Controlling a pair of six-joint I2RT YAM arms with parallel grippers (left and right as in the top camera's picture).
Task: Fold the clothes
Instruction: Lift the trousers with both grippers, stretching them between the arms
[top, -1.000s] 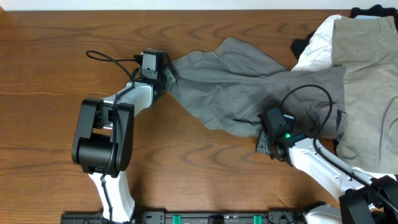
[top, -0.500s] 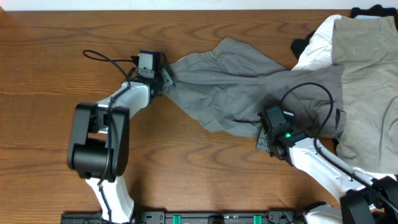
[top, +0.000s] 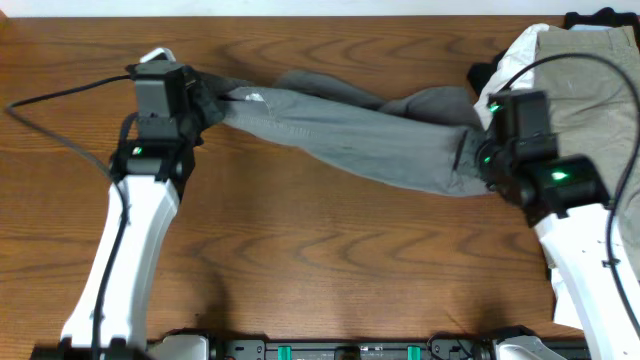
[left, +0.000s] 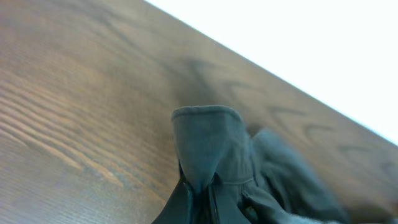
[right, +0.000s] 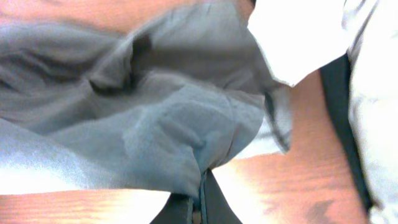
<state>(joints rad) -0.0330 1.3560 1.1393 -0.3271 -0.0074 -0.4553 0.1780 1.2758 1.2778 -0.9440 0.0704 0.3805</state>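
**Grey garment pulled taut between both arms**

The wooden bench (top: 300, 260) fills the overhead view. Across its upper half a grey garment (top: 350, 135) is drawn out in a long band, with one end at 10 o'clock and the other near 3 o'clock. A heap of other clothes sits at 2 o'clock: a beige piece (top: 590, 90) lies over a white one (top: 515, 60), with something black (top: 600, 17) at the far edge. The left gripper (top: 205, 98) has its jaws pinched on the garment's 10 o'clock end — a folded hem bunches above them in the wrist view. The right gripper (top: 468, 160) has its jaws clamped on the opposite end, just beside the white cloth.
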